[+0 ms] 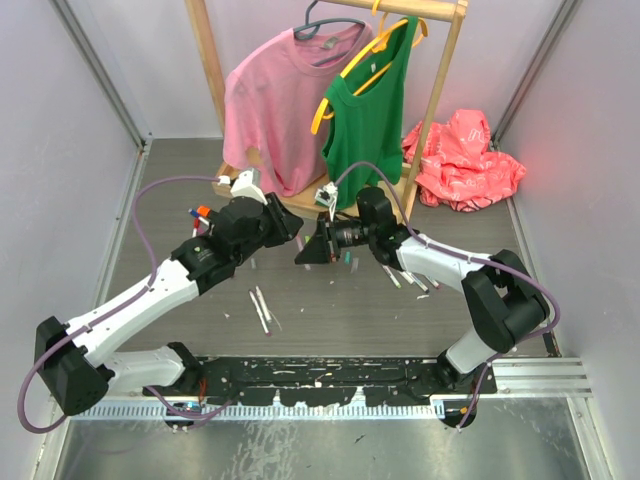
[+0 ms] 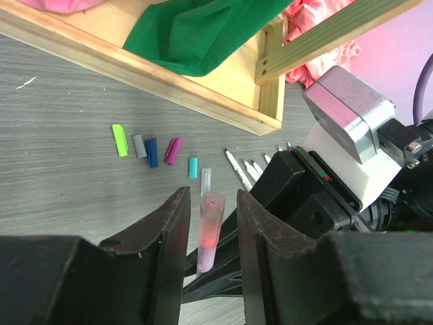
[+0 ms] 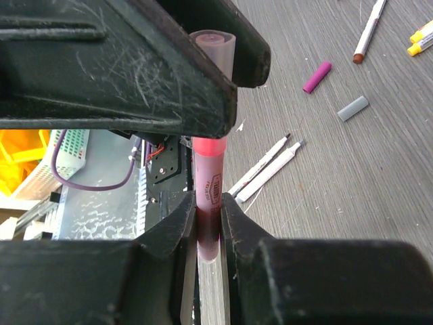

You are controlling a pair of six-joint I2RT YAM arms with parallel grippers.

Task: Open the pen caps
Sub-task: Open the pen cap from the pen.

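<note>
The translucent cap [image 2: 212, 202] sat on the end of a pink marker [image 2: 207, 247], held in the air just in front of the wooden rack base [image 2: 169, 76]. The cap lay between the fingers of the left gripper [image 2: 212, 193], whose jaws stood a little parted, with a sliver of gap on each side of it. The right gripper [image 3: 207, 206] came at it from the opposite side and was pinched tight on the marker's barrel.

Loose pen caps [image 2: 151, 152] lay in a ragged row on the table between the base and the held marker (lime green, grey, blue, magenta, teal and one clear). Uncapped markers [image 2: 240, 169] were scattered by the corner of the base, and two white barrels [image 1: 260, 308] lay well out from it, toward the arm mounts.

A green tank top [image 1: 375, 100] and a pink T-shirt [image 1: 275, 100] hung over the base, the green hem drooping onto it. A crumpled coral garment [image 1: 465, 160] was heaped to the right of the base. On the arms' side of the base the grey table [image 1: 330, 320] ran open, apart from the strewn markers, with pale walls [image 1: 60, 150] on both sides.
</note>
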